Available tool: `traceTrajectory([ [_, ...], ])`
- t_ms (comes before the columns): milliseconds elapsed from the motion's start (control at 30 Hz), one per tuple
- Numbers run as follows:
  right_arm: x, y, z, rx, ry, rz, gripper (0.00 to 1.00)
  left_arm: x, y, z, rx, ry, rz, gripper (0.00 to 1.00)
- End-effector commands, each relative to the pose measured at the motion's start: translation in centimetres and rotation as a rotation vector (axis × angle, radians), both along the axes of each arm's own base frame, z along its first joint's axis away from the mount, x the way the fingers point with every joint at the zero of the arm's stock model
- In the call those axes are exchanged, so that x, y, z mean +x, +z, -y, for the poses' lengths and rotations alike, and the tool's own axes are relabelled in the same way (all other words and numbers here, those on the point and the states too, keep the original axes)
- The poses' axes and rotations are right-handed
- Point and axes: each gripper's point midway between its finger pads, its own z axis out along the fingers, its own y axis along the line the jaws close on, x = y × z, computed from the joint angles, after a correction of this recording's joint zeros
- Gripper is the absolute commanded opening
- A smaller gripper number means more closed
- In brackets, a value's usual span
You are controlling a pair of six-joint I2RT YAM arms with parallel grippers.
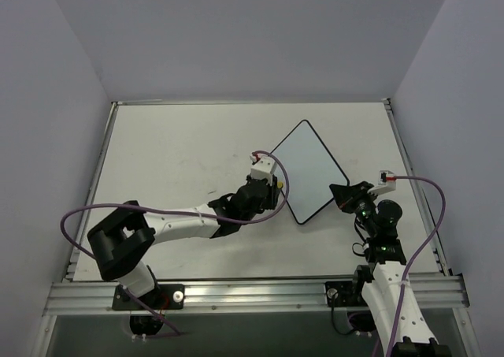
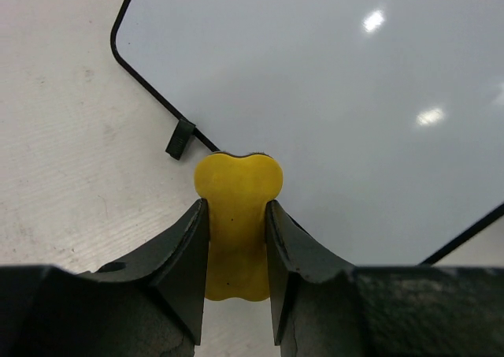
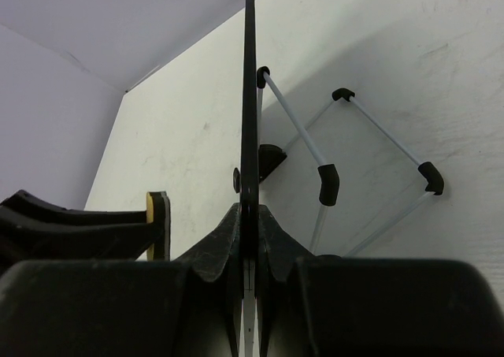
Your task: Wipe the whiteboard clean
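The whiteboard [image 1: 309,168] sits at about 3 o'clock from the middle of the table [image 1: 173,152], turned so that its corners point like a diamond. In the left wrist view its white face [image 2: 339,89] carries no writing, and a small black foot [image 2: 180,139] juts from the frame. The left gripper [image 1: 276,185], at the board's 8 o'clock edge, is closed on a yellow eraser [image 2: 239,176] whose tip overlaps the frame. The right gripper [image 1: 344,191], at the board's 4 o'clock corner, has its jaws pinched tight on the black frame [image 3: 250,97], seen edge-on. Beyond that edge show thin white rods [image 3: 303,132] with black elbows.
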Motion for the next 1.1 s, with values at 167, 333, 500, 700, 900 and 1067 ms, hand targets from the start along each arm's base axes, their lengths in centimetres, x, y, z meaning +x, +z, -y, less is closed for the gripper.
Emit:
traceTrajectory([
  [167,0.7,2.6,1.0,-0.068,-0.035,0.07,0.0,2.9,-2.0,2.4,0.015,0.037,-0.024,0.02],
  [333,0.6,1.6,1.4,-0.073,-0.052,0.035,0.0,3.1,-4.0,3.2,0.032,0.029,-0.041,0.02],
  [500,0.6,0.8,1.7,-0.065,-0.066,-0.014,0.0,3.1,-4.7,3.6,0.032,0.021,-0.048,0.02],
  [700,0.5,-0.8,2.1,-0.043,-0.1,-0.094,0.0,2.9,-5.0,4.3,0.032,-0.009,-0.049,0.02],
  [900,0.4,-1.9,2.8,-0.033,-0.146,-0.169,0.01,2.9,-5.2,5.1,0.031,-0.037,-0.05,0.02],
  [1067,0.2,-2.4,3.5,-0.026,-0.194,-0.213,0.03,2.5,-5.7,5.6,0.04,-0.058,-0.055,0.02],
])
